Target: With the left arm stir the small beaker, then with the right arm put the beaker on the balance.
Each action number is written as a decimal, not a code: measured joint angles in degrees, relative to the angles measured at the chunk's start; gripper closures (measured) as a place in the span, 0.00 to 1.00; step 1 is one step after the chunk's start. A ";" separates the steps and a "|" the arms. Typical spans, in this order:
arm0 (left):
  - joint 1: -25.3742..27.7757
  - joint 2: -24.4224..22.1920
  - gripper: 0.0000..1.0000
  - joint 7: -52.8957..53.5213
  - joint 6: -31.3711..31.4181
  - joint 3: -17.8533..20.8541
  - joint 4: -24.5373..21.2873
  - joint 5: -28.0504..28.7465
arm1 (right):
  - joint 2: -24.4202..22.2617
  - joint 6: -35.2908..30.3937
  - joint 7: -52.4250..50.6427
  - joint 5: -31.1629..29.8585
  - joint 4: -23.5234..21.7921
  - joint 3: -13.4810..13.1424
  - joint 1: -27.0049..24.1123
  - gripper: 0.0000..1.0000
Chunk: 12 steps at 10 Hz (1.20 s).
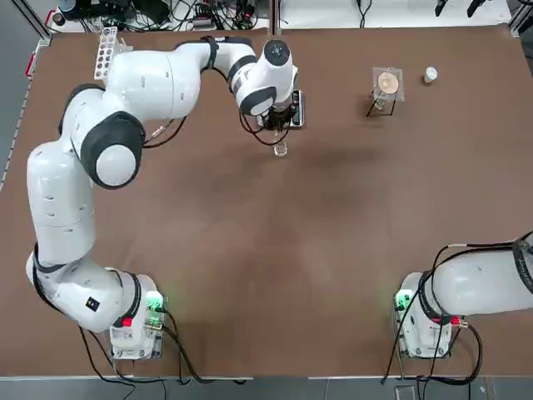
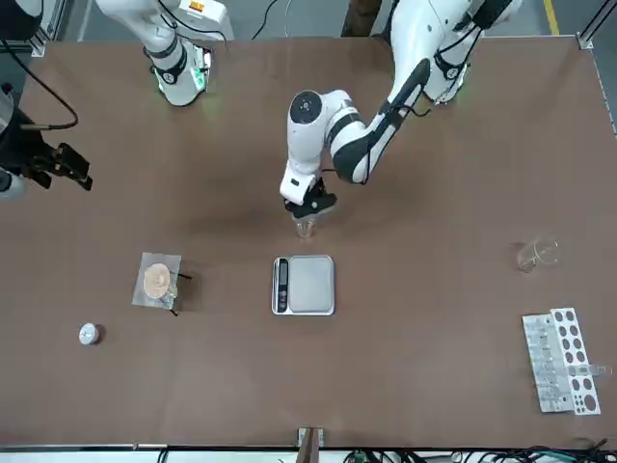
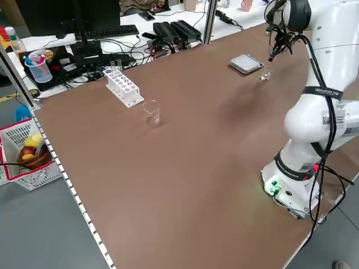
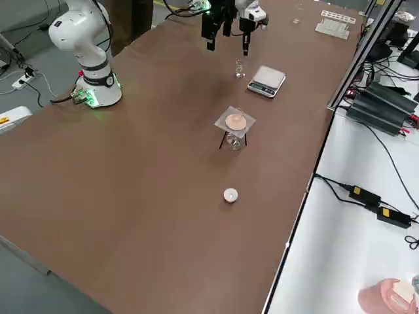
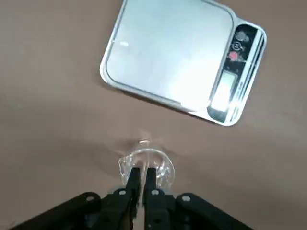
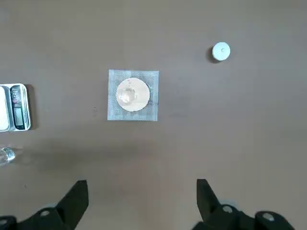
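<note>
Right now, as I read it from my seat, the stirring is the step in hand, and the small beaker (image 2: 305, 230) is my main worry. It stands on the counter (image 2: 212, 376) just beside the balance (image 2: 311, 285), under the left end effector (image 5: 144, 170), which is closed on what looks like a thin clear rod (image 5: 142, 194). The rod seems to reach down into the glass, so too wide a circle could catch the wall and drag or tip something that light. A loose pinch is the other risk: the rod could slant or slip in the grip, and I would find that hard to spot, clear against clear.

Over on its own side, the right end effector (image 6: 143, 191) hangs open with nothing between its fingers, and the wire-gauze stand (image 4: 243, 127) lies on that side of the balance. If I bring it across low, I could clip the stand. If I send it in before the left arm backs off, the two could collide right over the beaker. Pinching too hard might crack the glass or squeeze it out; setting it down near the plate's edge could leave it leaning.
</note>
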 joint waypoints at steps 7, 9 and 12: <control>-0.60 0.00 0.93 -0.63 -2.19 -0.69 2.21 -0.65 | 0.00 0.00 -0.14 0.00 0.00 0.00 0.00 0.00; -0.03 0.08 0.93 -0.62 -2.48 -0.41 2.54 -0.72 | 0.00 0.00 -0.26 0.00 0.00 -0.03 -0.16 0.00; 0.23 0.31 0.93 -0.59 -2.78 -0.40 2.54 -0.76 | 0.00 0.00 -0.38 0.00 0.00 -0.06 -0.29 0.00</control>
